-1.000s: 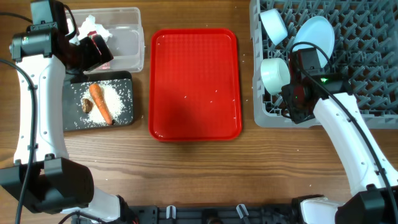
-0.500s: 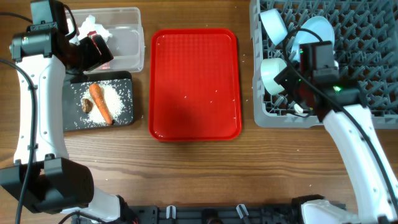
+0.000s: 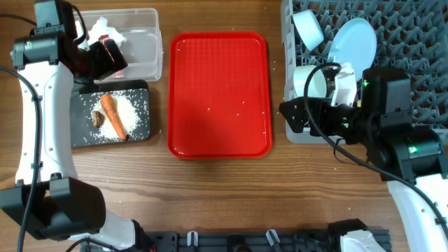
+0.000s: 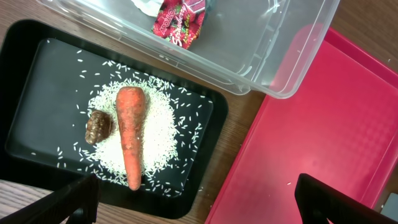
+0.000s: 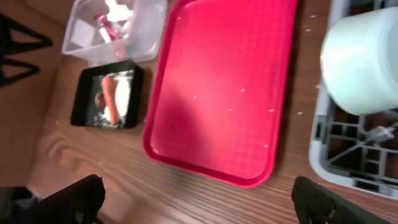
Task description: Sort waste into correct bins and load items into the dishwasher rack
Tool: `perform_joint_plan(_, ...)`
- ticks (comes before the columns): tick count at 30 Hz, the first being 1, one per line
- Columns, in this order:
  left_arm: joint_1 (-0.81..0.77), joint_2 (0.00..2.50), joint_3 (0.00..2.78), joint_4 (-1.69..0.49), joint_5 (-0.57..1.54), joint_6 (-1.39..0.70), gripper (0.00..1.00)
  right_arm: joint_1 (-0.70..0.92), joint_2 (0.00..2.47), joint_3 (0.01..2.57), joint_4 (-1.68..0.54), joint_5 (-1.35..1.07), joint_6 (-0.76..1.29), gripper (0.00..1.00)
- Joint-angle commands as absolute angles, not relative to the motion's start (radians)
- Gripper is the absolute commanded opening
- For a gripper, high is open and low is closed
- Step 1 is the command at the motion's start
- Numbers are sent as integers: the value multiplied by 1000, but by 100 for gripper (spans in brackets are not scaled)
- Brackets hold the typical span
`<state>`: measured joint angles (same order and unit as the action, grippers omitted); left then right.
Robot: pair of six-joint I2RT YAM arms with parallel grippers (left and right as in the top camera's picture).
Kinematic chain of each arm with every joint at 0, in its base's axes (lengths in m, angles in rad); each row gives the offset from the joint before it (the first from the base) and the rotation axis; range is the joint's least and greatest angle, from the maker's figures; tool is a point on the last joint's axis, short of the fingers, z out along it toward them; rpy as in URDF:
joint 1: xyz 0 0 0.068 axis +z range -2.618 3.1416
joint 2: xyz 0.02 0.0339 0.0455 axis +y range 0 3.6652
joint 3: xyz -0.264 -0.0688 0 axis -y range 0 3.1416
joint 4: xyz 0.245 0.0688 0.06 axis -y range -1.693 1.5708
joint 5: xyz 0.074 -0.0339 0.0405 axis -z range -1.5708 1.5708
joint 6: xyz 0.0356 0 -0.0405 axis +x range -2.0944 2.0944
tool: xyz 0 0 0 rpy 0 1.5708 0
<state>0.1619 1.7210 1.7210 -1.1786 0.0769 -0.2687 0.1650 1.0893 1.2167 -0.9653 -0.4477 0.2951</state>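
Seen from overhead, the rack fills the upper right, with a plate on edge, one bowl at its top left corner and a second bowl at its left edge. The right hand gapes wide and empty above the left edge of the rack. At upper left the left hand also stands fully open, holding nothing, above the black tray, where a carrot and a brown lump lie on rice. The clear tub holds the wrapper and napkin
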Motion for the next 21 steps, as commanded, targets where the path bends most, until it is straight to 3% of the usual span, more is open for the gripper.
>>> perform_joint_plan(1, 162, 1713, 1719, -1179, 78, -278, 100, 168, 1102, 1236, -980, -323, 223, 100)
perform_joint_plan(6, 162, 1713, 1719, -1179, 78, -278, 100, 168, 1127, 1233, -883, -281, 43, 100)
perform_joint_plan(11, 162, 1713, 1719, -1179, 78, -278, 100, 168, 1029, 1093, -609, -241, 22, 100)
perform_joint_plan(16, 162, 1713, 1719, -1179, 78, -278, 100, 135, 711, 688, -223, -181, 22, 100)
perform_joint_plan(21, 162, 1713, 1719, -1179, 78, -278, 100, 52, 402, 347, -35, -172, 26, 100)
